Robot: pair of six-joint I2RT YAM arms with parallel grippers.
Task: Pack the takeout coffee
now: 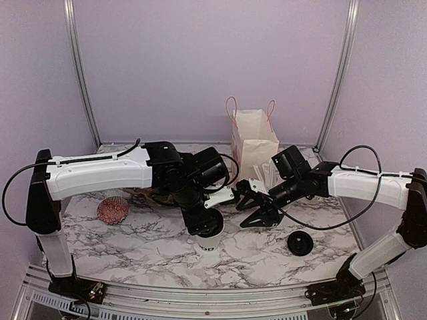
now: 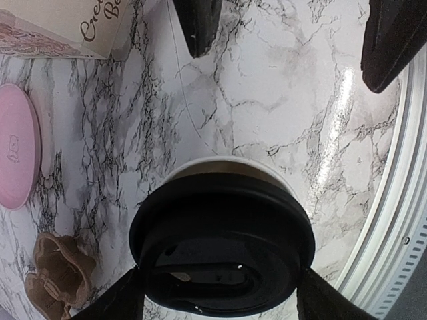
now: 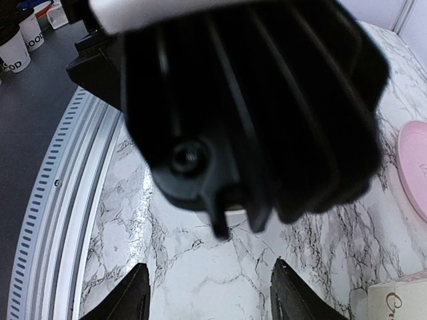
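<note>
Your left pincer (image 1: 203,223) is down over the takeout cup (image 1: 208,244), which stands upright on the marble counter (image 1: 133,247), near the middle of its front edge. The cup's black lid (image 2: 223,250) is not fully on. In the left wrist view your two fingers (image 2: 117,300) sit on either side of that lid, right up against its rim. From these views you cannot tell whether they pinch the lid or only rest beside it.

Your right pincer (image 1: 243,210) hangs just to the right of the cup and does not touch it. Its fingers (image 3: 137,293) are spread wide, with only bare marble between them. Most of your right wrist view is blocked by the black housing of the left arm (image 3: 253,107), which is close in front of the lens.

A loose black lid (image 1: 300,243) lies flat on the counter to the right, well apart from the cup. The paper bag (image 1: 253,143) with pink handles stands upright at the back of the counter, behind both pincers. A pink plate (image 2: 17,147) and a box with script lettering (image 2: 60,23) lie behind the cup. Off the counter, past the front rail, two more white cups (image 3: 15,53) with dark lettering stand on a dark surface.
</note>
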